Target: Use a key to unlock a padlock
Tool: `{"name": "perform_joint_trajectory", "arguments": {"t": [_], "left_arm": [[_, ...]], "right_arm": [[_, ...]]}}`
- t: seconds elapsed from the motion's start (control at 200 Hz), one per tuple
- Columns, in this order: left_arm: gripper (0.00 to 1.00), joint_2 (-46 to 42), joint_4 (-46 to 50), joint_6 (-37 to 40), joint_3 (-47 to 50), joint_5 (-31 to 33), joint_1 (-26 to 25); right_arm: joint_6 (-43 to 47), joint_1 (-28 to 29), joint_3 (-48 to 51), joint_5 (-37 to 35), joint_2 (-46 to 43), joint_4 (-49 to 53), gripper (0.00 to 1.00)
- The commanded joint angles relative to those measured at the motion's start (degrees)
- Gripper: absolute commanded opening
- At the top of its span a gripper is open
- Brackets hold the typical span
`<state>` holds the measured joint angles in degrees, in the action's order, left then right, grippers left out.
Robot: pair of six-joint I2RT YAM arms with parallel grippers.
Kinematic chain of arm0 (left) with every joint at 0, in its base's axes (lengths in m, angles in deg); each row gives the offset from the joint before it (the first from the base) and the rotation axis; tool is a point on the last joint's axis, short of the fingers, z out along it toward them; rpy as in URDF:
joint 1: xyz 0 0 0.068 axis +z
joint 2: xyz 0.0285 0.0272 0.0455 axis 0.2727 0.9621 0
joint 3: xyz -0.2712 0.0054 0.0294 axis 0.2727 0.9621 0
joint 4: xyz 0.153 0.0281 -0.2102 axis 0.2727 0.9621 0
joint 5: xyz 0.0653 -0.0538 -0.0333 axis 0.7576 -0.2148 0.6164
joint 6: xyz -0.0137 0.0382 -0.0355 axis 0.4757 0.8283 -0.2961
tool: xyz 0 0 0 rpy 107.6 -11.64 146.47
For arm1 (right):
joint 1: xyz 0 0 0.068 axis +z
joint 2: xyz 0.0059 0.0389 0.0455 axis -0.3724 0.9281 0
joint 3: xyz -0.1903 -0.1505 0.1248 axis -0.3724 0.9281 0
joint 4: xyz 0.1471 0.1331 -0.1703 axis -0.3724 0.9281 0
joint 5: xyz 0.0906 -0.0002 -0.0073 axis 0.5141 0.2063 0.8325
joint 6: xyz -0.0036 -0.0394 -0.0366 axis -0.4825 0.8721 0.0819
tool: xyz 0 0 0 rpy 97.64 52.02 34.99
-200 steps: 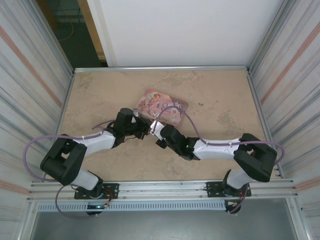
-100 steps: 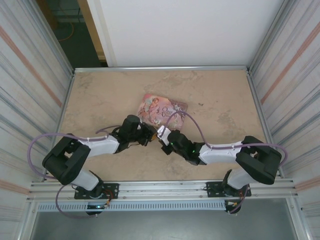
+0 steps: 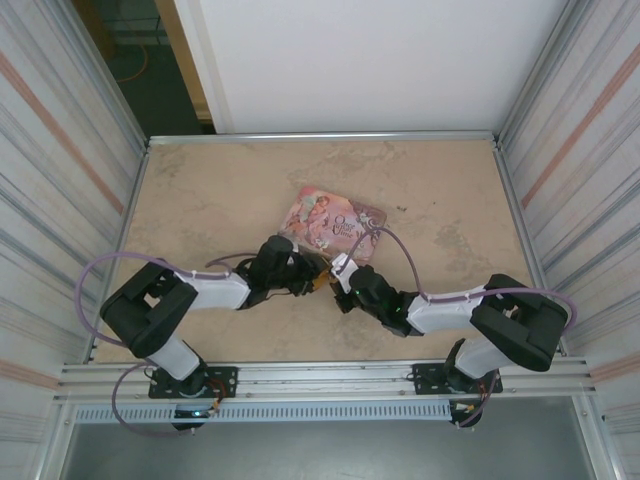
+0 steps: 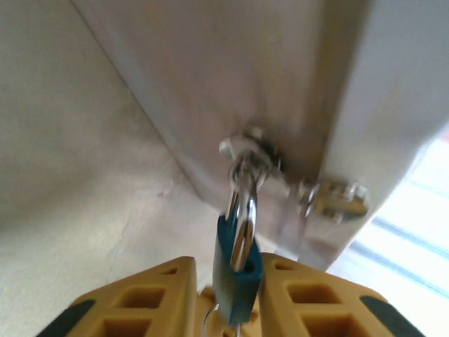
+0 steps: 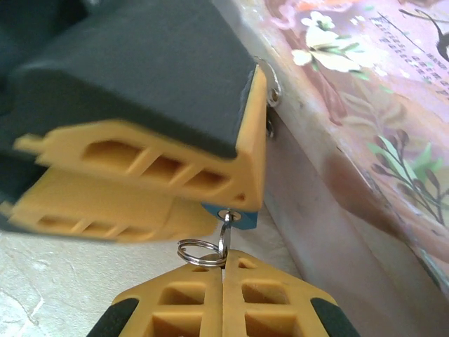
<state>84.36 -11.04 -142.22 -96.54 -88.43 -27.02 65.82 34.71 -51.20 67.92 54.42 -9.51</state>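
The tiny blue-teal padlock (image 4: pixel 237 277) hangs by its silver shackle (image 4: pixel 242 210) from the hasp (image 4: pixel 252 151) on the pink tin's side. My left gripper (image 4: pixel 228 261) stands open around the lock body, with a small gap at its left finger (image 4: pixel 165 295). Both legs of the shackle go into the body's top. In the right wrist view the key (image 5: pixel 225 235), with its ring (image 5: pixel 198 251), sits in the keyhole on the padlock's underside (image 5: pixel 235 216). My right gripper (image 5: pixel 223 263) is shut on the key. Both grippers (image 3: pixel 315 280) (image 3: pixel 342 272) meet at the tin's near edge.
The pink pictured tin (image 3: pixel 335 222) lies mid-table, its lid (image 5: pixel 365 140) just beyond my right gripper. Metal walls fence the table (image 3: pixel 200 200) on the left, right and back. Purple cables loop off both arms.
Both grippers and the tin have shifted to the right and slightly nearer. My left jaws have parted from their tight hold on the padlock. The right stays shut on the key.
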Motion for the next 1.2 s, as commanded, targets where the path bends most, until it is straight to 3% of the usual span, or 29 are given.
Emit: {"name": "perform_joint_trajectory", "arguments": {"t": [0.0,0.306,0.586,0.832,0.992,1.192], "left_arm": [[0.36,-0.9,2.2,1.4,-0.3,-1.5,0.0],[0.52,-10.6,15.7,11.1,-2.7,3.0,2.2],[0.56,-24.0,32.9,24.6,-6.8,14.3,3.4],[0.63,-31.1,40.8,36.7,-9.2,22.5,4.6],[0.67,-31.6,40.0,41.1,-8.2,19.3,9.5],[0.69,-26.3,39.6,47.1,-9.2,6.6,19.9]], "right_arm": [[-4.1,-0.5,1.7,0.7,-0.7,-3.0,0.0],[-8.5,-3.0,4.2,6.8,-3.1,-4.4,0.0],[-15.2,-8.2,5.4,16.0,-6.0,-2.4,0.0],[-19.5,-13.2,5.0,24.1,-5.3,-0.1,0.0],[-21.0,-13.9,3.8,24.9,-2.7,0.2,0.0],[-21.7,-14.4,2.5,25.2,-0.4,0.4,0.0]]}}
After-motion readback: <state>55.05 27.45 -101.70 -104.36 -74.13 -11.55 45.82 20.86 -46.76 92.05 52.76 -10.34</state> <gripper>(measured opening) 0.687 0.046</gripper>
